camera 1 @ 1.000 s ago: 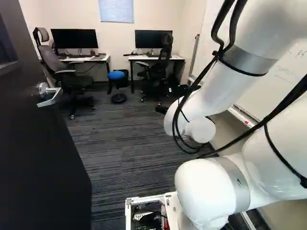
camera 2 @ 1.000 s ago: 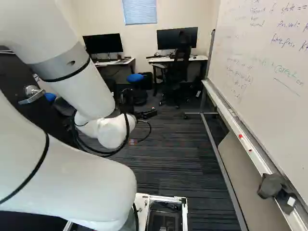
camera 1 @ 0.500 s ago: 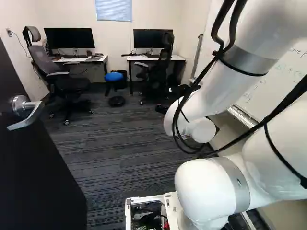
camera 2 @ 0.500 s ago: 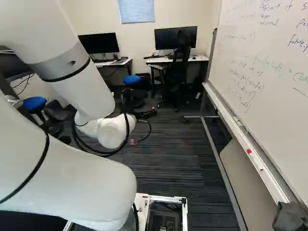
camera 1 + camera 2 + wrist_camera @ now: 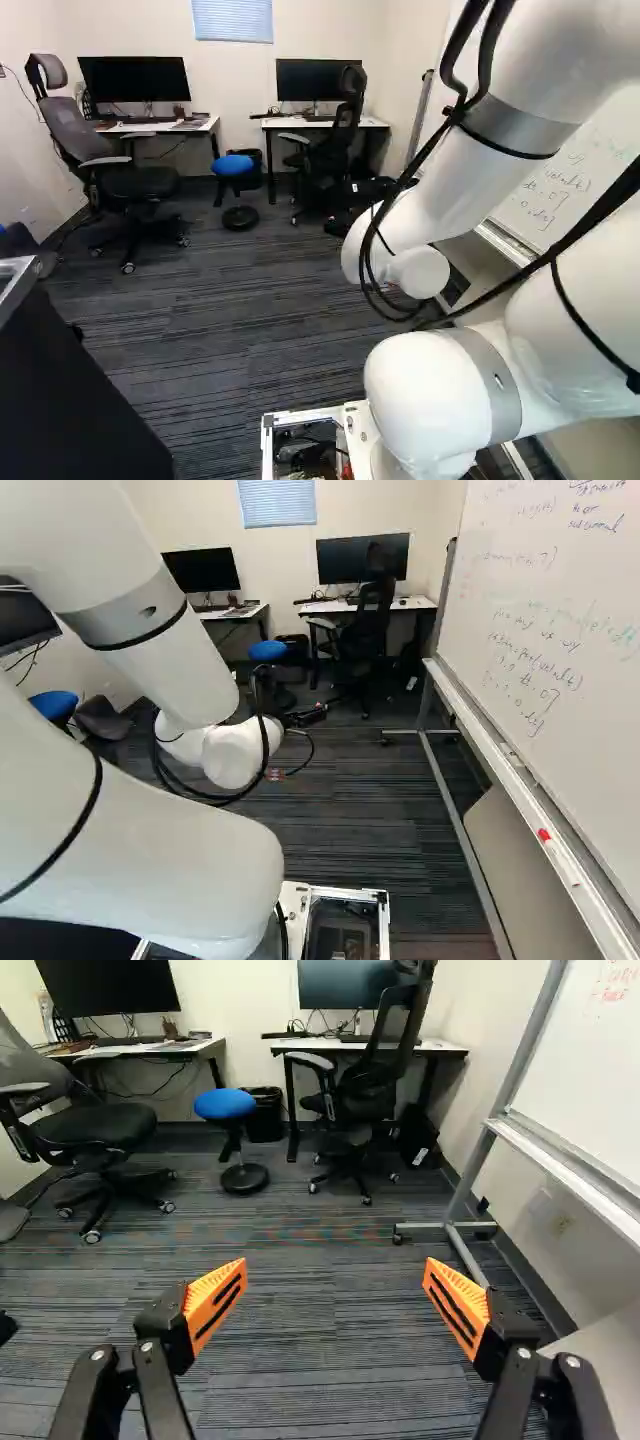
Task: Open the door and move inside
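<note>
The flat black door point(image 5: 70, 395) stands open, left of and behind the wide-spread, empty jaws point(image 5: 335, 1282). Moving in calls for slow, straight rolling, clear of the door and the metal-framed whiteboard point(image 5: 590, 1090) right of the jaws.

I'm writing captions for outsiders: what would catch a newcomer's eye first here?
Most likely the bulky white robot arm, strung with black cables, dominating the right of the left base view. Next, perhaps, the black two-fingered end effector, open in the wrist view, with bright orange pads. Beyond it, the stool with a round blue seat stands out between two dark office chairs.
</note>
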Tool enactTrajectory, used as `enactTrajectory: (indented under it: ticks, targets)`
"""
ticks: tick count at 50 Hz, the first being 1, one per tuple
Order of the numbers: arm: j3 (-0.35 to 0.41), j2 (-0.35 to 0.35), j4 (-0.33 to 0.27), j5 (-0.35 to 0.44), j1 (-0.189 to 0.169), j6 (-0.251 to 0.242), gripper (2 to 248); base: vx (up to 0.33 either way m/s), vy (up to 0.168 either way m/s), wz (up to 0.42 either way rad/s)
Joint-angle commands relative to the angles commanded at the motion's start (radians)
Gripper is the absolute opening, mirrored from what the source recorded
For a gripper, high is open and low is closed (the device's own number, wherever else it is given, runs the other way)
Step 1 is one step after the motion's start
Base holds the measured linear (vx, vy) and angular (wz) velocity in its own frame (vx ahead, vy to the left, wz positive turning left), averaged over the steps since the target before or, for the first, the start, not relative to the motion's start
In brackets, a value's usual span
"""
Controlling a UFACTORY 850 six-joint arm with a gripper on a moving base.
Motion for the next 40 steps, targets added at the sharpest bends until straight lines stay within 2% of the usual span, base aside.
enactTrajectory:
  ticks: [40]
  targets:
    - [0.0, 0.0, 0.0, 0.0, 0.0, 0.0, 247, 0.186, 0.048, -0.015]
